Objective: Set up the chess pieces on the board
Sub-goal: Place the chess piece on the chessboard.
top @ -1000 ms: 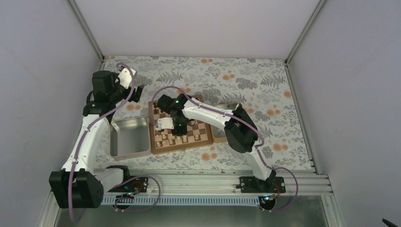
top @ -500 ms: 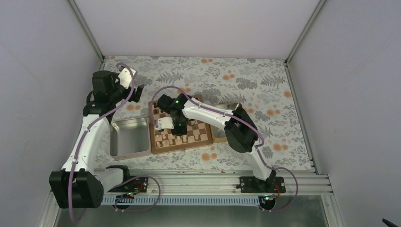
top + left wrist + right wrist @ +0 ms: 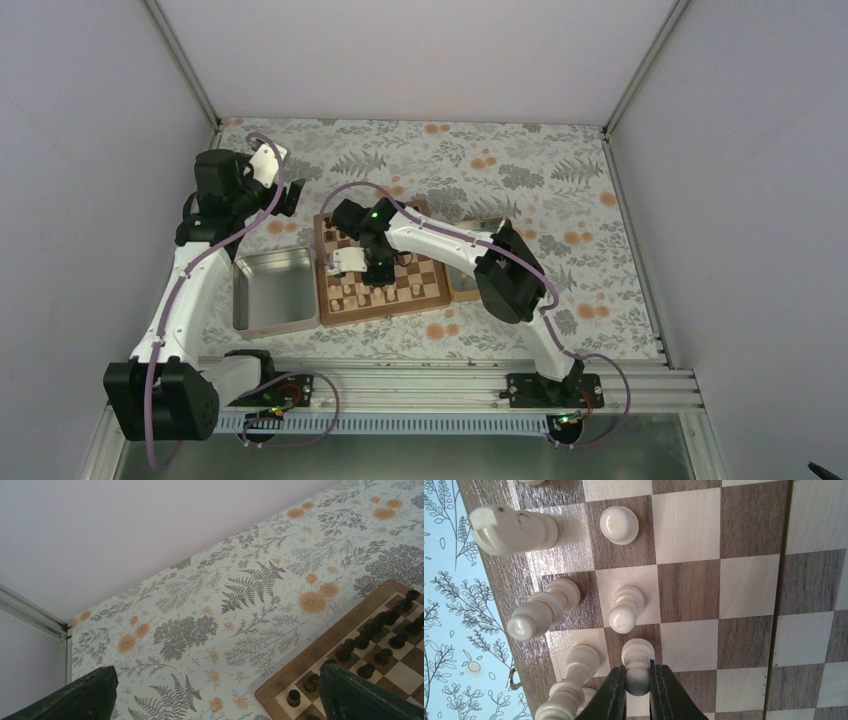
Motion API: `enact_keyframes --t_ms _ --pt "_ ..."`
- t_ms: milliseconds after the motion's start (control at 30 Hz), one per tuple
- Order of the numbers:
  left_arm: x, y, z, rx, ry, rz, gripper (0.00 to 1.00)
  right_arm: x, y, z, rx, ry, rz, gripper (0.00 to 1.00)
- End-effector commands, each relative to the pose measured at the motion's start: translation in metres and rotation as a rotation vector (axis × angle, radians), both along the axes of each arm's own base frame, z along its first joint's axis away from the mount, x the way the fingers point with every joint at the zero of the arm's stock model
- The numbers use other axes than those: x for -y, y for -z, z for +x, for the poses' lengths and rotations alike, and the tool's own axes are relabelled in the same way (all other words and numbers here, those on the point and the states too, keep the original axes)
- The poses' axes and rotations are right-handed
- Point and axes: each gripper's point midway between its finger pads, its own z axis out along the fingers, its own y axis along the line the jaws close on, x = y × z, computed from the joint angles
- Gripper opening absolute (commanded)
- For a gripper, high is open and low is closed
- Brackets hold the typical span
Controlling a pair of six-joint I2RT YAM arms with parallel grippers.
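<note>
The board (image 3: 383,270) lies mid-table, with pale chess pieces (image 3: 358,294) along its near rows and dark pieces (image 3: 380,635) along its far edge. My right gripper (image 3: 638,682) is shut on a pale pawn (image 3: 637,662), its base over a dark square near the board's front edge. In the right wrist view other pale pieces stand around it: a pawn (image 3: 625,609), another pawn (image 3: 619,524), a knight (image 3: 511,530) and a taller piece (image 3: 543,608). My left gripper (image 3: 285,199) hovers off the board's far-left corner, open, fingers (image 3: 85,697) wide with nothing between them.
A shiny metal tray (image 3: 273,290) sits left of the board. A wooden-rimmed tray (image 3: 463,285) lies partly hidden under the right arm at the board's right. A floral cloth (image 3: 560,180) covers the table, and walls close in on both sides.
</note>
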Motion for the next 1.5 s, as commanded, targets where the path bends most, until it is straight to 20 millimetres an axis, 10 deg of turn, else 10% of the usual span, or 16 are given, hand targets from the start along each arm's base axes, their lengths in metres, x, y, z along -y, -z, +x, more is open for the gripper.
enact_keyframes --t_ms 0,1467 --pt "0.0 0.0 -0.003 0.01 0.01 0.005 1.0 -0.001 0.001 -0.001 0.007 -0.012 -0.003 0.1" --pt "0.001 -0.002 -0.002 0.009 0.016 0.002 1.0 0.036 -0.025 0.026 0.052 0.084 0.018 0.22"
